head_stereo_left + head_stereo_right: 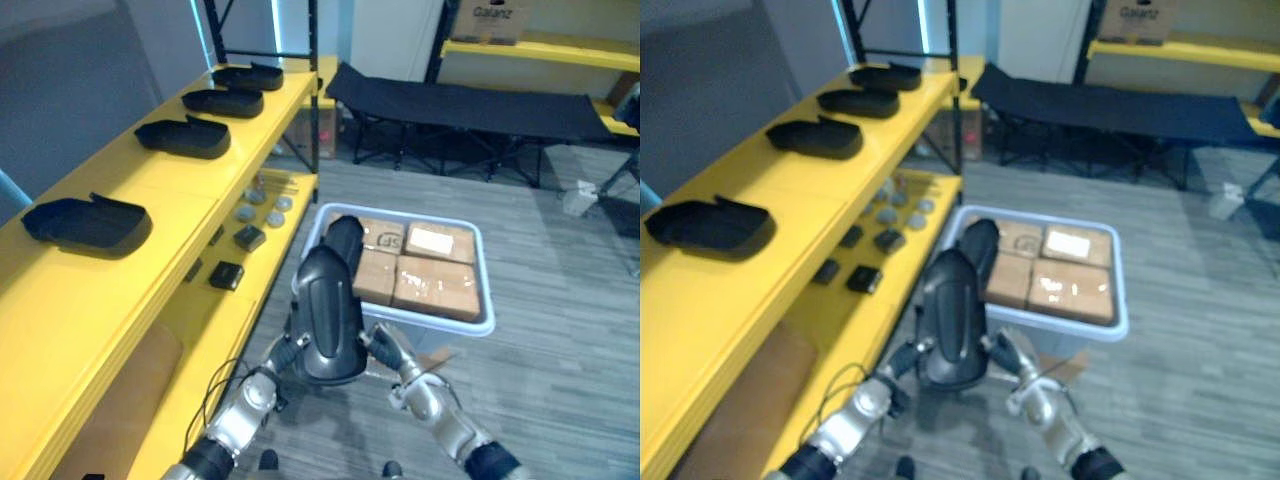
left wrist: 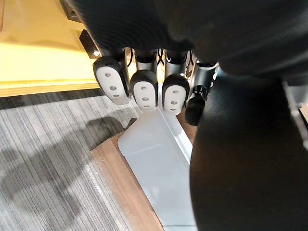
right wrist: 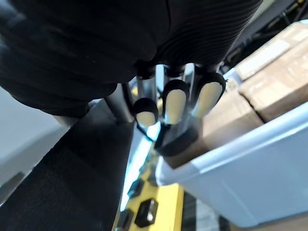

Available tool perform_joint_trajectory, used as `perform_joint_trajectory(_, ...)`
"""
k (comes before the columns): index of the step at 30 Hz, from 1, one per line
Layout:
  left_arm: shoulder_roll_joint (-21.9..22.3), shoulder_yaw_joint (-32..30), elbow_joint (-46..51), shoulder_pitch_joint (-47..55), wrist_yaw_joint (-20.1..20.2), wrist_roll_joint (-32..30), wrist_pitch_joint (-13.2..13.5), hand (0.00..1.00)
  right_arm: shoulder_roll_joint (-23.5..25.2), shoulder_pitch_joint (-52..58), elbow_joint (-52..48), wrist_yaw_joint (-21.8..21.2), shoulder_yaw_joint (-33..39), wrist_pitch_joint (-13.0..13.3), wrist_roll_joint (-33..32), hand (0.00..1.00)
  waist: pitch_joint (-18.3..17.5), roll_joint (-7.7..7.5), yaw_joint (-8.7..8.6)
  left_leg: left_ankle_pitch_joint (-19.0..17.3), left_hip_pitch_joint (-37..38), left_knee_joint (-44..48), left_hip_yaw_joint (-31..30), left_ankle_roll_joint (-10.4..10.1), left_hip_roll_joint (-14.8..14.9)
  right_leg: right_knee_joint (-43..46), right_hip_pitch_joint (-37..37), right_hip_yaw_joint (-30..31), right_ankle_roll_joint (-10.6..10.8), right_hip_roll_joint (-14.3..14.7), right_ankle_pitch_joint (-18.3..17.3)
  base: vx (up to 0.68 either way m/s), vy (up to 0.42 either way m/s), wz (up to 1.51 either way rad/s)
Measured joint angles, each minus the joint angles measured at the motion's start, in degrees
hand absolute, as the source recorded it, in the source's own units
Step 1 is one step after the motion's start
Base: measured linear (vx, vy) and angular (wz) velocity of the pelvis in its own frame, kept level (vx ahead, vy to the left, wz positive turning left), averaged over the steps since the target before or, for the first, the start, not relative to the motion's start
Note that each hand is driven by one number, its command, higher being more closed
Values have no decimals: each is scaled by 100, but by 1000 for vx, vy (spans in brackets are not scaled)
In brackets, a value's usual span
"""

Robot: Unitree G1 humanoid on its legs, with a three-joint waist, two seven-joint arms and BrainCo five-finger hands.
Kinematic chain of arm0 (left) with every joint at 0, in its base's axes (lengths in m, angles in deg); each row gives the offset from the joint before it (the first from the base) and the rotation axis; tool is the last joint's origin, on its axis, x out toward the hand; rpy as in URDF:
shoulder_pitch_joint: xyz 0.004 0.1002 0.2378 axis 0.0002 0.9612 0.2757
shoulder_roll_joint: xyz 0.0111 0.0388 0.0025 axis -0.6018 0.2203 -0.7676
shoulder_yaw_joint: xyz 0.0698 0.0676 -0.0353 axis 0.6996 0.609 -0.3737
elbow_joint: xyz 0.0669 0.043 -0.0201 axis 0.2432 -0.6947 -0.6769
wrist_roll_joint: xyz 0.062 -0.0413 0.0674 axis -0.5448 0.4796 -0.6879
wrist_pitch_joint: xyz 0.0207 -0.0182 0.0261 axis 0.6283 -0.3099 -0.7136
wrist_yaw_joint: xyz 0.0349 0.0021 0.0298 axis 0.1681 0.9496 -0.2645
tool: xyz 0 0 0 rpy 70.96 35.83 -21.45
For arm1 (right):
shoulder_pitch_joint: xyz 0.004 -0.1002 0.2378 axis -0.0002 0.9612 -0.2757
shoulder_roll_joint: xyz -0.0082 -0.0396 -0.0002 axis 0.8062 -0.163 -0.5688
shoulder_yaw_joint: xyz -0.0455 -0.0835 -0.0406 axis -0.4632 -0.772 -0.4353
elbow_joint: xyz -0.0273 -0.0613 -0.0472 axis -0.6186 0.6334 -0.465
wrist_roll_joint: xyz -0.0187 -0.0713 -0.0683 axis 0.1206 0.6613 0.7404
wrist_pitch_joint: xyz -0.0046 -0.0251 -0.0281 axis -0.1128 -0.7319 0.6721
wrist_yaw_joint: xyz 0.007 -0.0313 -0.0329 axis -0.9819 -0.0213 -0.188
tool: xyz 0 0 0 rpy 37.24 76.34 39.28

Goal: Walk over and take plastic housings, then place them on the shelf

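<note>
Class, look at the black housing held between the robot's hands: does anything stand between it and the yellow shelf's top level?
Nothing visible does. The housing sits between the left hand and right hand, and the shelf lies to the robot's left, with bare gaps between the other housings on it.

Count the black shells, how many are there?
6 shells. Four lie along the top shelf: nearest, next, third, farthest. One is pressed between the left hand and right hand. One stands in the bin behind it; others may be hidden there.
</note>
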Motion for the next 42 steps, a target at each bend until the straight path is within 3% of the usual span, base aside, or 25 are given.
perform_joint_trajectory(5, -92, -20, 348, -8, -181, 522, 244, 100, -111, -113, -596, 615, 5, 52, 217, 100, 0, 0, 24, -1, 13, 1, 25, -1, 4, 1, 0, 31, -10, 3, 7, 0, 0, -1)
perform_joint_trajectory(8, -193, -79, 641, -6, -195, 898, 457, 100, -133, -369, -768, 956, 6, 232, 231, 100, 0, 0, 79, -8, 85, 1, 140, -2, 14, 1, -1, 134, -20, 9, 17, -2, 6, -15)
perform_joint_trajectory(9, -213, -224, 888, 1, -193, 1188, 719, 100, -154, -615, -1002, 1265, 30, 432, 345, 100, -1, 1, 94, -14, 93, 1, 142, 2, 12, 2, 0, 143, -21, 6, 16, 3, 2, -8)
perform_joint_trajectory(11, -213, -231, 891, 1, -193, 1234, 783, 100, -158, -628, -1040, 1295, 32, 452, 348, 100, -1, 1, 96, -18, 92, 1, 143, 8, 11, 2, 0, 143, -20, 5, 15, 0, 0, 0)
perform_joint_trajectory(12, -213, -231, 897, 1, -193, 1237, 789, 100, -169, -635, -1040, 1295, 33, 478, 348, 0, -1, 1, 94, -19, 92, 1, 144, 9, 9, 2, -1, 143, -20, 3, 15, 0, 0, 0)
perform_joint_trajectory(18, -209, -295, 1142, 75, -306, 1395, 855, 100, -171, -675, -1130, 1302, 128, 606, 388, 0, 0, -1, 96, -28, 91, 1, 142, 12, 9, 0, -2, 139, -21, 3, 10, 0, 0, 0)
perform_joint_trajectory(26, -184, -483, 1428, 237, -852, 1385, 1094, 100, 12, -706, -1253, 1307, 171, 660, 386, 0, 13, -23, 133, -30, 88, 1, 129, 13, 3, 8, 2, 122, -14, -5, -6, 0, 0, 0)
perform_joint_trajectory(31, 85, -828, 1531, 411, -1216, 1317, 1259, 100, 258, -656, -1246, 1305, 227, 665, 388, 0, 38, -98, 138, -34, 89, 1, 119, 19, -3, 47, 1, 113, 1, -14, -36, 3, 1, 1)
perform_joint_trajectory(34, 204, -982, 1608, 459, -1623, 948, 1263, 100, 400, -575, -1195, 1312, 224, 696, 385, 0, 38, -131, 179, -39, 91, 1, 110, 27, -12, 96, -2, 94, 14, -25, -58, 12, 5, 4)
perform_joint_trajectory(38, 317, -1323, 1897, 511, -2273, -51, 1263, 100, 625, -396, -1086, 1409, 190, 843, 377, 0, 13, -191, 236, -55, 95, 2, 106, 26, -14, 118, -3, 87, 29, -28, -93, 0, 0, 0)
perform_joint_trajectory(42, 306, -1512, 2092, 510, -2539, -861, 1263, 100, 752, -297, -1023, 1423, 153, 872, 370, 0, 13, -208, 239, -65, 105, 2, 92, 34, -28, 181, -11, 72, 34, -49, -150, 5, 3, 2)
